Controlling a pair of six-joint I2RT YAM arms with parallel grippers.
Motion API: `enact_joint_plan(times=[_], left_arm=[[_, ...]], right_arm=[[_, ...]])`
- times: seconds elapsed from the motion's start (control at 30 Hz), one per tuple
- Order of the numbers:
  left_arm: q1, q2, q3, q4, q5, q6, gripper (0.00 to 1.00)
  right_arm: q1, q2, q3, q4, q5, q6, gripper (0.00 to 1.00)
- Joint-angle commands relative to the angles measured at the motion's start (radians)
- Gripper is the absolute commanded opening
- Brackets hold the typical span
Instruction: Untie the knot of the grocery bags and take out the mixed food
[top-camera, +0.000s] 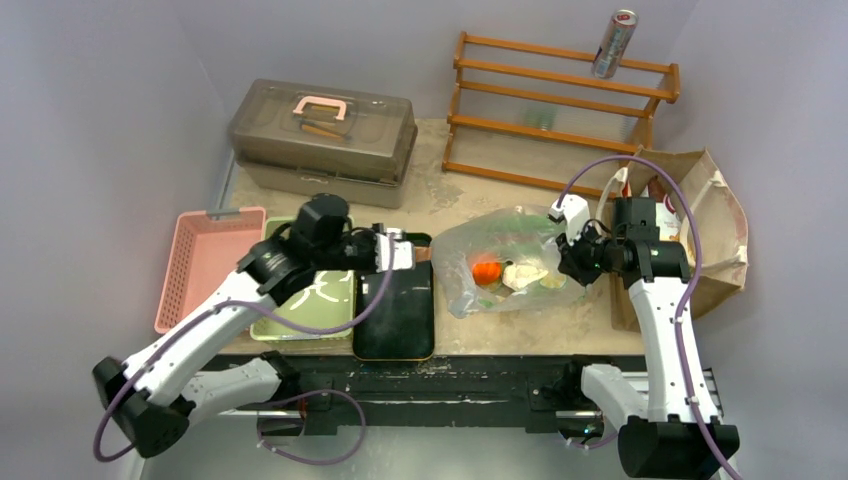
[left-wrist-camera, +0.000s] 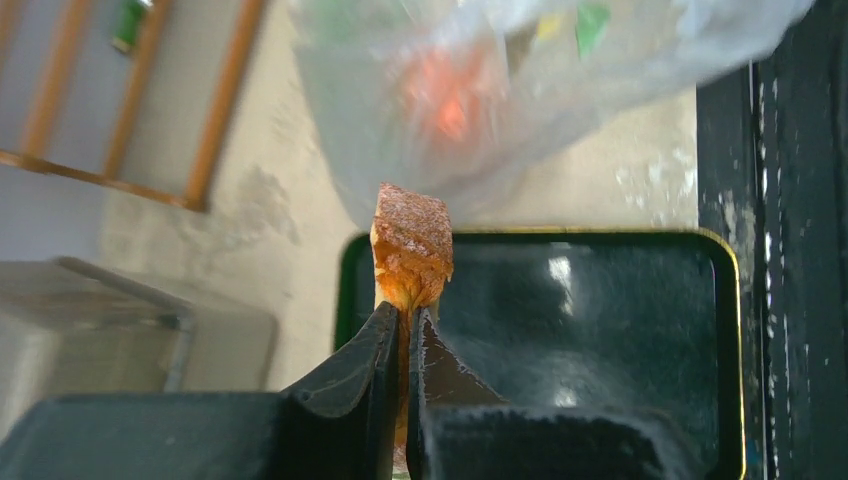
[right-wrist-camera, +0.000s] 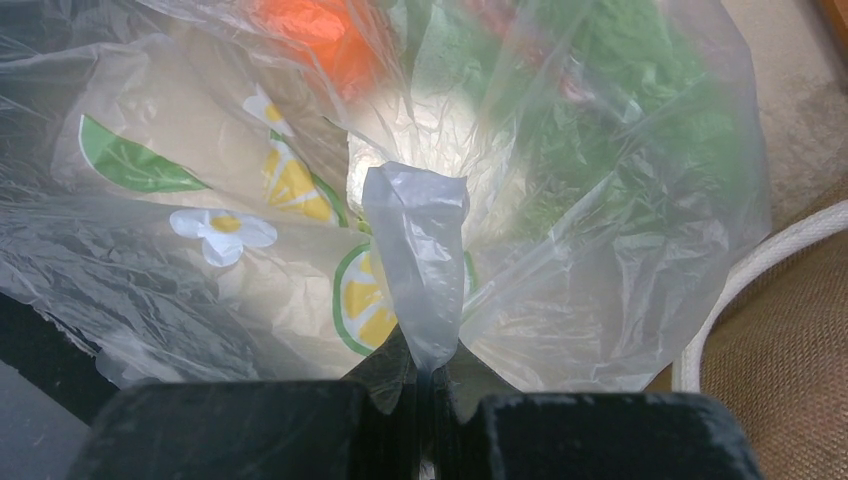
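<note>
L gripper (left-wrist-camera: 403, 318) clamps toast slice (left-wrist-camera: 412, 240), black tray (left-wrist-camera: 620, 340) just beneath, likely for drop-off. R gripper (right-wrist-camera: 425, 368) pinches plastic bag (right-wrist-camera: 620, 260) flap, prob. steadying it.

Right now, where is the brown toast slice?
In the left wrist view the toast slice is clamped in the left pincer, above the far rim of the black tray, close to the transparent bag.

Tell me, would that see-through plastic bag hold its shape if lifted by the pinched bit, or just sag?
Probably sag: the plastic bag is thin and crinkled, and its tuft folds limply between the right fingers. The food lying loose inside would likely slide to the lowest point. The smooth film might also slip from a light pinch.
</note>
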Motion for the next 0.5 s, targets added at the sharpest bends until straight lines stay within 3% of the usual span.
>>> enact_joint_plan(times=[0.0, 0.2, 0.47], left_arm=[[0.018, 0.112, -0.079, 0.069, 0.006, 0.188, 0.0], [0.022, 0.26, -0.188, 0.24, -0.046, 0.337, 0.0], [0.024, 0.427, -0.287, 0.616, -0.223, 0.38, 0.0]], right_arm=[[-0.005, 0.01, 0.052, 0.016, -0.013, 0.009, 0.0], [-0.005, 0.023, 0.061, 0.017, -0.014, 0.026, 0.0], [-0.005, 0.051, 0.066, 0.026, -0.031, 0.045, 0.0]])
